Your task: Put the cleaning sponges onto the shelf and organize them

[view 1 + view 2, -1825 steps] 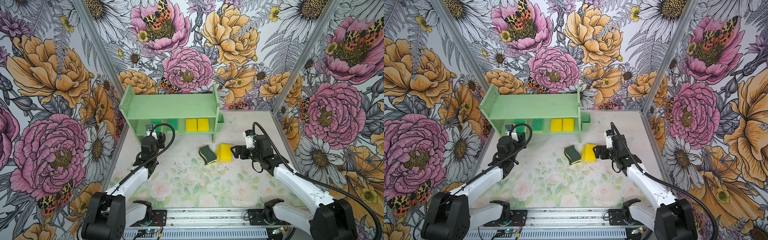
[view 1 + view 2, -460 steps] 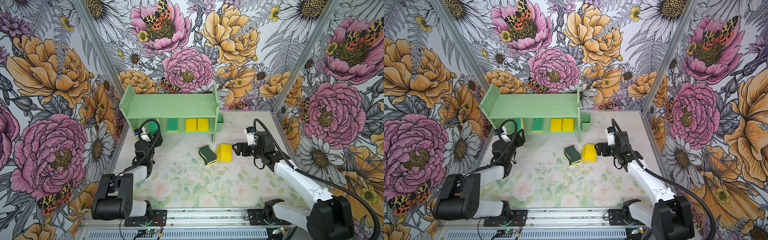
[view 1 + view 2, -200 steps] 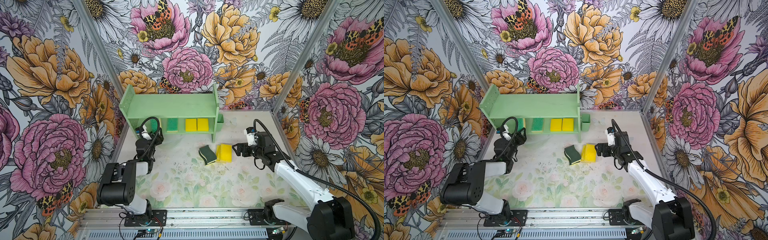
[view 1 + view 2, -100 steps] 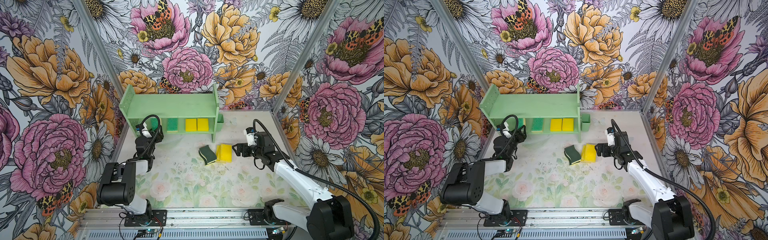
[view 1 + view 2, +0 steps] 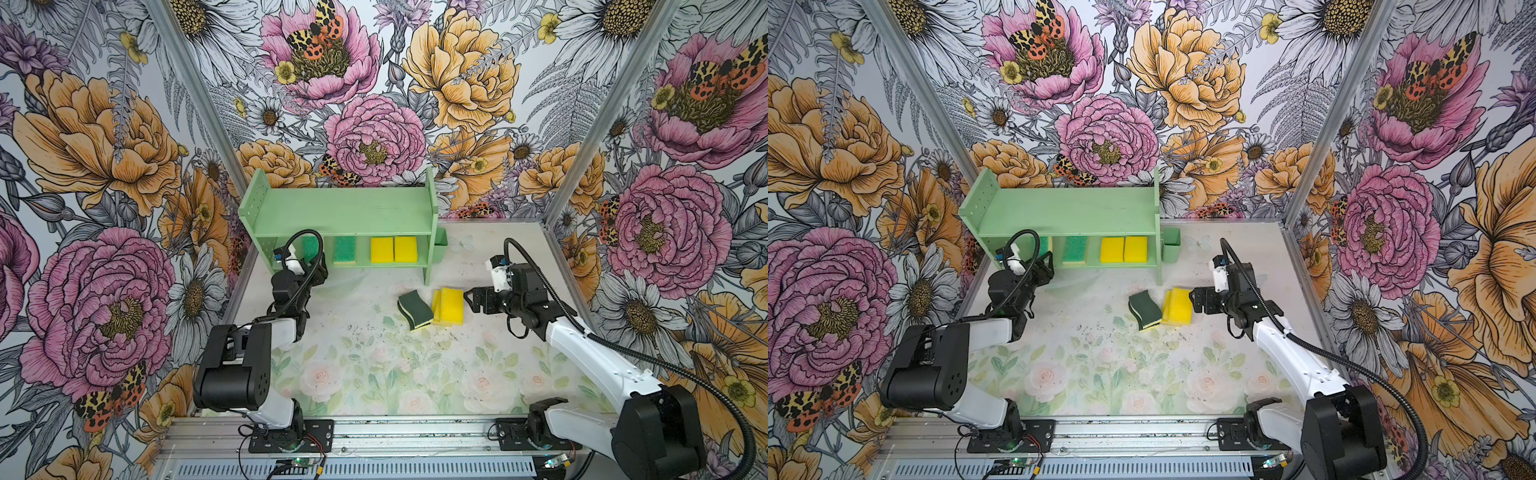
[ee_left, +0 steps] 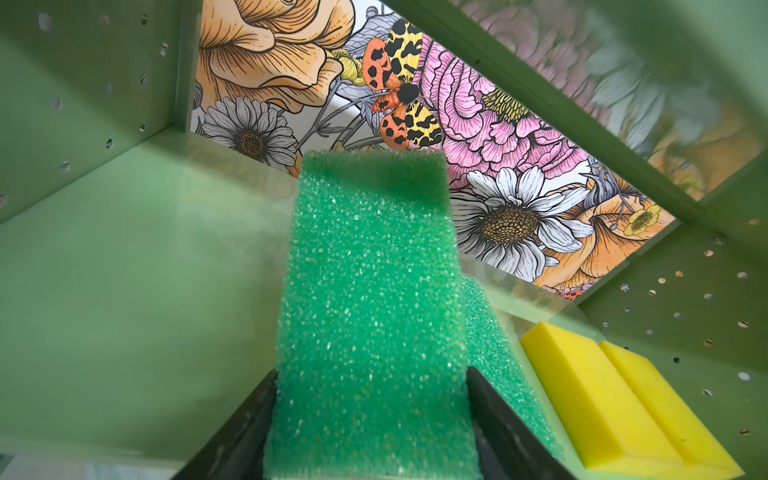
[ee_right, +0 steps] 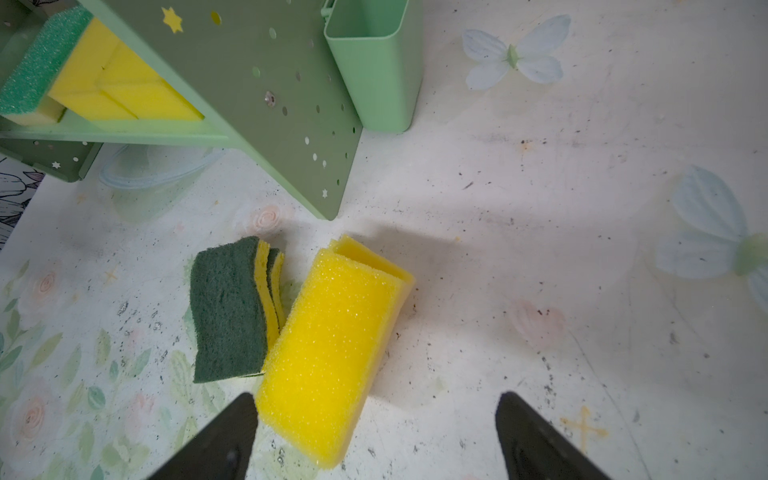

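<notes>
Under the top board of the shelf [image 5: 340, 212], at the left end of the lower tier, the left gripper [image 6: 371, 386] reaches in with its jaws set against both long sides of a green sponge [image 6: 370, 270], which is tipped up at its far end. A second ago the gripper was a little nearer; it has pushed farther in since, and the arm is folded tighter than it was nine seconds back. Just right of the held one lies a second green sponge [image 5: 345, 249], then two yellow sponges [image 5: 382, 249] side by side, as before.

On the table [image 5: 374, 365], near the shelf's right leg, two dark sponges [image 5: 411, 309] lean against a yellow stack [image 5: 451, 305], unmoved. The right gripper [image 5: 468, 301] sits just right of that stack with jaws wide apart and empty, unchanged over the last two seconds.
</notes>
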Action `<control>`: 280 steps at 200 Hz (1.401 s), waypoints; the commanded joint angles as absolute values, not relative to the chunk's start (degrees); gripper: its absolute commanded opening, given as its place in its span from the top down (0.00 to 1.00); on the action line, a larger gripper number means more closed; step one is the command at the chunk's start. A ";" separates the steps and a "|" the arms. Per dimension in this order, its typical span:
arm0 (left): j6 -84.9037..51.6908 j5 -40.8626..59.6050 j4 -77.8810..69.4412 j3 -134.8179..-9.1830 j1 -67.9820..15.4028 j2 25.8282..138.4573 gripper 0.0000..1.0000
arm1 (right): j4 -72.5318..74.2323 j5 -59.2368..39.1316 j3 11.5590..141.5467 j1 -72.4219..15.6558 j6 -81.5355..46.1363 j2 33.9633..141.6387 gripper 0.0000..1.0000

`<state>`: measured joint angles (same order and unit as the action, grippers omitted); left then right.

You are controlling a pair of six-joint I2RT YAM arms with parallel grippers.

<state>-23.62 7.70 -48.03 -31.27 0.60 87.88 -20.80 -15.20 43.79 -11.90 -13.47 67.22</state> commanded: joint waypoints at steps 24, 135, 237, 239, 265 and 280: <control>-23.06 5.85 -44.85 -33.58 -0.09 88.70 0.32 | -20.30 -14.50 45.70 -11.52 -12.42 67.35 0.08; -25.31 5.95 -48.92 -32.23 -0.77 91.98 0.32 | -20.30 -14.28 45.59 -11.52 -12.29 67.44 0.08; -24.35 3.26 -45.57 -32.78 -1.95 91.24 0.31 | -20.27 -14.33 45.62 -11.56 -12.23 67.89 0.08; -24.37 3.25 -45.54 -32.78 -2.00 91.23 0.31 | -20.29 -14.33 45.62 -11.57 -12.29 67.91 0.08; -23.54 2.75 -44.20 -33.43 -2.65 90.97 0.30 | -20.34 -14.33 45.53 -11.51 -12.29 67.88 0.08; -22.88 1.99 -43.52 -33.57 -3.23 90.51 0.29 | -20.30 -14.31 45.48 -11.55 -12.22 67.91 0.08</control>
<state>-23.81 3.44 -47.75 -33.01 -2.07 91.22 -20.80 -15.00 44.10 -11.90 -12.93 67.33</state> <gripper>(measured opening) 0.700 0.919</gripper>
